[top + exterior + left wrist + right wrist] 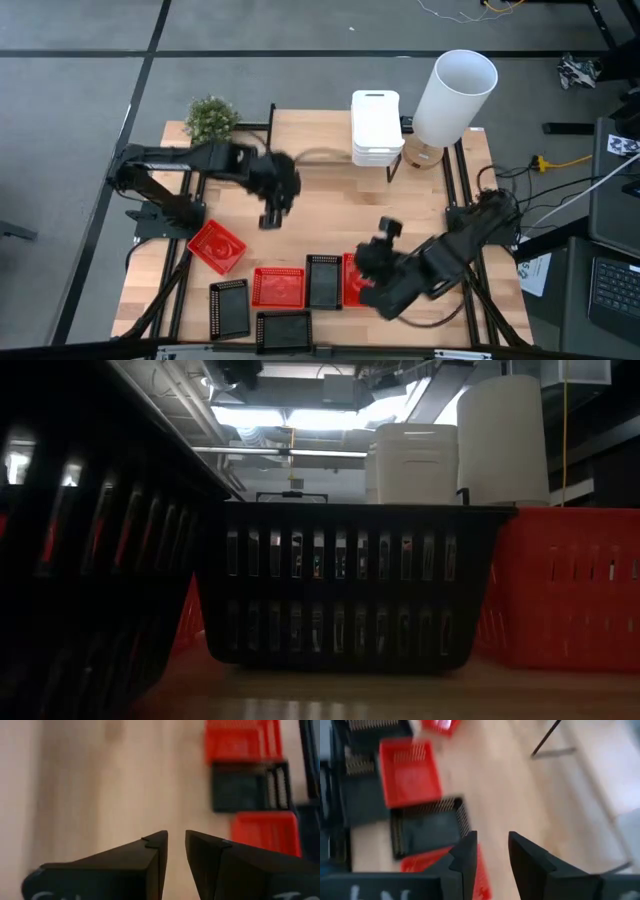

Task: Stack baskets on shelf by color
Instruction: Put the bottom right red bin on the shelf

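My left gripper [271, 218] hangs over bare table [320, 205] and my right gripper over a red basket, both slightly parted, holding nothing. White baskets [376, 128] sit stacked on the shelf [295, 134]; red and black baskets [278, 290] lie along the near edge.

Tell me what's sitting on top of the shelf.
A stack of white baskets sits on the shelf, beside a tall white cylinder. The stack covers only the right end of the plank, and how many baskets it holds cannot be counted from above.
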`<control>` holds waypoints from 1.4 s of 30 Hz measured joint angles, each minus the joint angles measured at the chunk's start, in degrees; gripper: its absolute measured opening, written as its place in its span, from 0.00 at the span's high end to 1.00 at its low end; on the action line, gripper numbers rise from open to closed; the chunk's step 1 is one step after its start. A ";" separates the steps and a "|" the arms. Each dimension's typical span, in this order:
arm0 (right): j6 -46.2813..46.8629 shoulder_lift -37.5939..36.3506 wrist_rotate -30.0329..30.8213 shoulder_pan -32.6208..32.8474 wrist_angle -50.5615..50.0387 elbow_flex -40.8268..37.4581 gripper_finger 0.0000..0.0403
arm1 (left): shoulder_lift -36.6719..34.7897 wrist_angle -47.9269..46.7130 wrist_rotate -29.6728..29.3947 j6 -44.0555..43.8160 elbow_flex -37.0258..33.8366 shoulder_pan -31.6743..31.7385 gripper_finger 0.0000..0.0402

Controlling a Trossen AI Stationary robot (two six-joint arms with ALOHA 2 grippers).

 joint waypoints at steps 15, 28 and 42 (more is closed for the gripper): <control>-9.28 15.00 -30.95 0.61 1.84 -0.02 0.72 | -0.02 5.59 -2.13 -27.43 -20.28 -21.00 0.85; -9.21 17.94 -32.42 2.80 6.95 -1.59 0.72 | -9.77 4.02 -27.08 -43.33 -21.06 -40.15 0.85; -7.65 17.85 -32.67 2.24 15.56 -10.84 0.72 | -13.88 2.79 -39.16 -37.15 -21.06 -48.58 0.85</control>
